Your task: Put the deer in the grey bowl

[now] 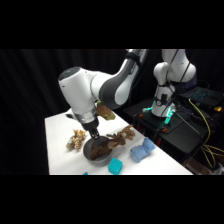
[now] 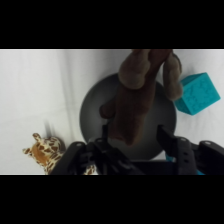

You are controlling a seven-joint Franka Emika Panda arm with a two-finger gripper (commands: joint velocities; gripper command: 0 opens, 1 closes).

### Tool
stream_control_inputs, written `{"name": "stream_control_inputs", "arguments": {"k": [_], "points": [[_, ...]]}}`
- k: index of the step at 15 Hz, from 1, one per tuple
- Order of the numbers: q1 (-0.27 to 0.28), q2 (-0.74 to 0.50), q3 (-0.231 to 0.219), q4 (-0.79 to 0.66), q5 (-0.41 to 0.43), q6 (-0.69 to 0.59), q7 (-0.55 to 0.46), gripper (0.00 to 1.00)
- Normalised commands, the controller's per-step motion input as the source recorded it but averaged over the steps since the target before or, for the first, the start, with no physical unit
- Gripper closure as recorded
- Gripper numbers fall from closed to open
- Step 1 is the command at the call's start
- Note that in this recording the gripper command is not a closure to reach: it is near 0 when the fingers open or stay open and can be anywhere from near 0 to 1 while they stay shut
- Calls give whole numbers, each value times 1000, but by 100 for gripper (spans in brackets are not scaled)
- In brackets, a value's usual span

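Brown deer (image 2: pixel 132 102) hangs over grey bowl (image 2: pixel 90 117), tool (image 2: pixel 134 134) clamped on it.

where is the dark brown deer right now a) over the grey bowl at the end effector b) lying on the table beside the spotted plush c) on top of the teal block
a: in the wrist view the deer sits just past the end effector, over the grey bowl, apart from the spotted plush and beside, not on, the teal block.

glossy white rounded arm shells (image 1: pixel 80 90) | grey joint bands at the elbow | black two-finger gripper linkage (image 2: pixel 132 150) | white base column (image 1: pixel 165 75), 2 o'clock
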Motion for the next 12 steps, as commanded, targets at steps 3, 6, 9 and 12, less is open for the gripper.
{"name": "stream_control_inputs", "arguments": {"k": [3,6,9,12], "points": [[7,-228,-13,186,49,-528,-103,0],[-25,-353,-8,210,73,-658,-119,0],[-39,-426,-3,208,76,-577,-103,0],[-50,-334,-3,200,88,-393,-55,0]]}}
